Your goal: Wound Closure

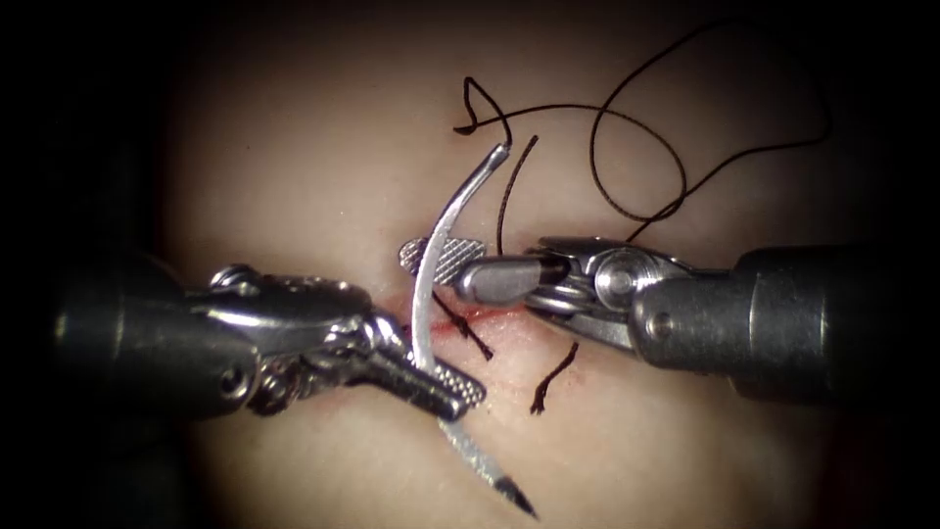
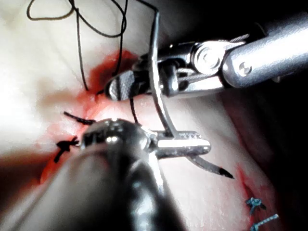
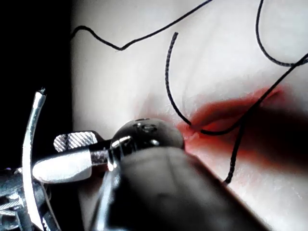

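My left claw (image 1: 446,387) grips the needle (image 1: 431,294) near its point, clear of the tissue (image 1: 294,147); my right claw (image 1: 441,263), open, straddles mid-curve. I'd steady both.

This looks like a surgical training lab rather than an operating room: a pale slab of pork-belly tissue (image 1: 323,147) with a short red-stained cut (image 1: 490,315) lies under a tight endoscope spotlight, a curved steel suture needle (image 1: 436,264) and loose black thread (image 1: 646,147) over it. Beyond the lit patch, probably a bench, lies darkness.
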`<control>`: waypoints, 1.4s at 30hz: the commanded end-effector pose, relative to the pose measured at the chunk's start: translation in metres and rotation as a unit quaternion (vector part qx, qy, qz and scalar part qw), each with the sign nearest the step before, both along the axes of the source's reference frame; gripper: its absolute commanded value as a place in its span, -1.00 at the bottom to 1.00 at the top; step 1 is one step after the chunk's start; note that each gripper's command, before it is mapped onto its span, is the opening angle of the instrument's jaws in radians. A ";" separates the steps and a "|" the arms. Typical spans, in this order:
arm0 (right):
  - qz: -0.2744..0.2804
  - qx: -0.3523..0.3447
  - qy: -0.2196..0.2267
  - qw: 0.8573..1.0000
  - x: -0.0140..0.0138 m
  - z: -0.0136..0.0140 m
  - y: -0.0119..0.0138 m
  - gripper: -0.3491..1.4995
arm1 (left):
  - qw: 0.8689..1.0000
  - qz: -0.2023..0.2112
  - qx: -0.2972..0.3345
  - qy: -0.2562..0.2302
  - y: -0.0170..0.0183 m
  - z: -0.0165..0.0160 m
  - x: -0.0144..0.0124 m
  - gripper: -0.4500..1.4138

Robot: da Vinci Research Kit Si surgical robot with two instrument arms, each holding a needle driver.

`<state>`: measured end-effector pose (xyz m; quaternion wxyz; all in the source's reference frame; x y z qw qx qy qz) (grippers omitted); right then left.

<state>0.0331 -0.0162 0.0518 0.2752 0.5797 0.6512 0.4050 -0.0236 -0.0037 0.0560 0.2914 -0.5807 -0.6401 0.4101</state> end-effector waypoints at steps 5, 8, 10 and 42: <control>0.010 0.008 0.002 1.000 0.0019 -0.0006 0.0010 0.36 | 1.000 0.013 0.006 0.001 -0.0005 0.0002 -0.0005 -1.00; 0.011 0.021 0.004 1.000 0.0019 -0.0016 0.0013 0.29 | 1.000 0.014 0.006 0.001 -0.0005 0.0002 -0.0006 -1.00; 0.013 0.024 0.005 1.000 0.0020 -0.0020 0.0014 0.09 | 1.000 0.020 0.008 0.002 -0.0005 0.0002 -0.0005 -1.00; -0.002 -0.191 -0.527 0.828 -0.0007 -0.0077 0.0089 -1.00 | 0.989 -0.022 -0.076 0.123 0.0078 0.0036 0.0011 0.75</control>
